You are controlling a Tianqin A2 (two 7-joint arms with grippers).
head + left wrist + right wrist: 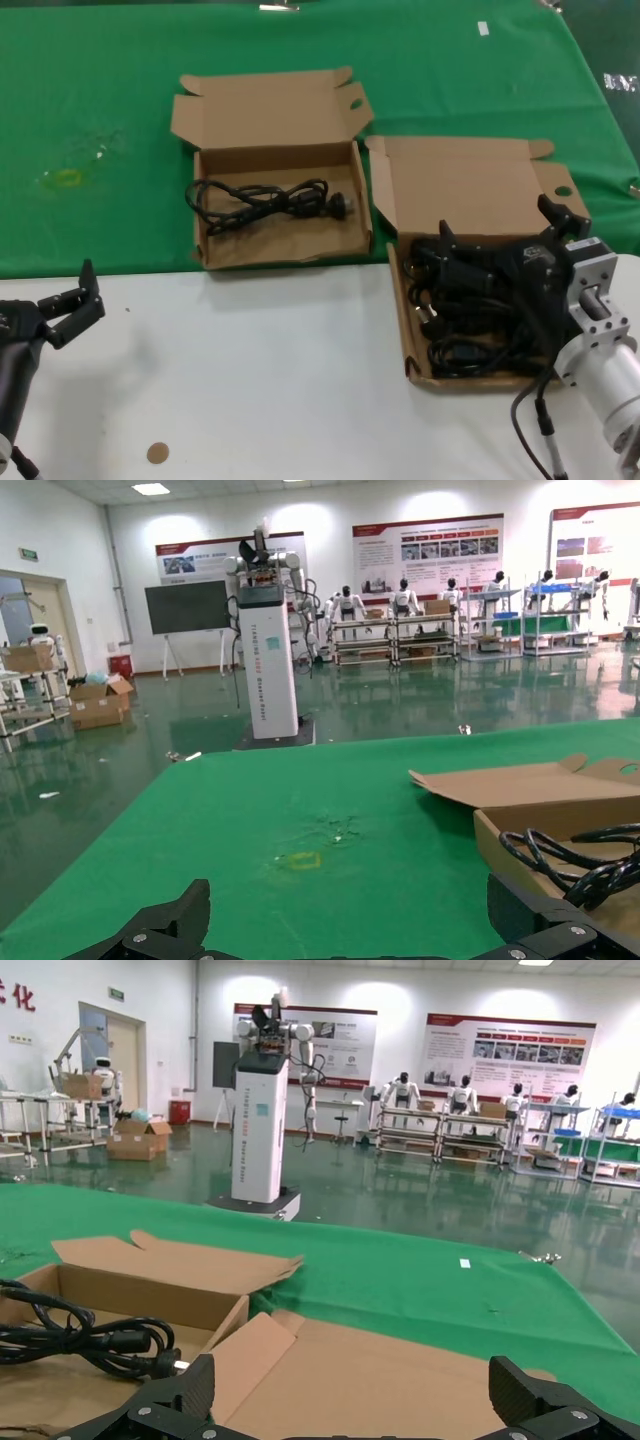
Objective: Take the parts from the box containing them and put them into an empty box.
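Nearest to me on the white table (280, 370) sits a small brown disc (157, 453), alone in the bare stretch between my two arms. My right gripper (500, 235) hangs over the box containing them (398, 300), which lies on my right, straddling the line where the white table meets the green cloth (100, 100). This box runs lengthwise across my view, with its hinged lid (470, 185) laid back on the far side and a round hole near the lid's right end. It is crowded with black cables (460, 355). My right fingers (558, 214) are spread wide above that heap, and I cannot tell whether they touch any cable.

Farther off and to the left lies another box (282, 245), its long axis across my view and its lid folded back on the far side. It holds one coiled black power cord (265, 197) stretched along that axis, plug toward the right. The two boxes sit just beside each other, corners nearly meeting.

My left gripper (68, 300) waits low at the table's left edge, fingers apart, holding nothing. Open white surface lies between it and the boxes.
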